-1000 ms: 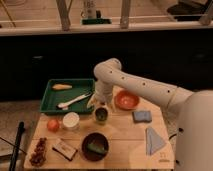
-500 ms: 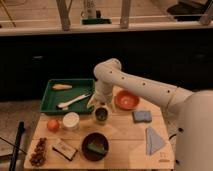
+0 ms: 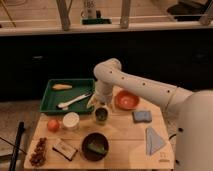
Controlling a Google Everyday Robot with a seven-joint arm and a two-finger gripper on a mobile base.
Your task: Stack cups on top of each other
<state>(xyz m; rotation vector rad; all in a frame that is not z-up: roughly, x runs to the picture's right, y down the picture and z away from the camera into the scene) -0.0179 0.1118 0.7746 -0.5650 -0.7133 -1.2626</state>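
The dark green cup with a pale rim point(image 3: 101, 116) stands upright near the middle of the wooden table point(image 3: 122, 137). The wider plain white cup point(image 3: 71, 121) stands to its left, apart from it. My gripper point(image 3: 99, 104) hangs from the white arm directly above the green cup's rim, very close to it. The two cups are side by side, not one on the other.
A green tray point(image 3: 49, 102) at back left holds a white utensil point(image 3: 72, 101) and a yellowish item point(image 3: 62, 86). An orange bowl point(image 3: 127, 100) is right of the gripper. A wide dark bowl point(image 3: 95, 146), an orange fruit point(image 3: 53, 124), snacks point(image 3: 37, 152), a blue sponge point(image 3: 141, 116) and a blue cloth point(image 3: 154, 140) lie around.
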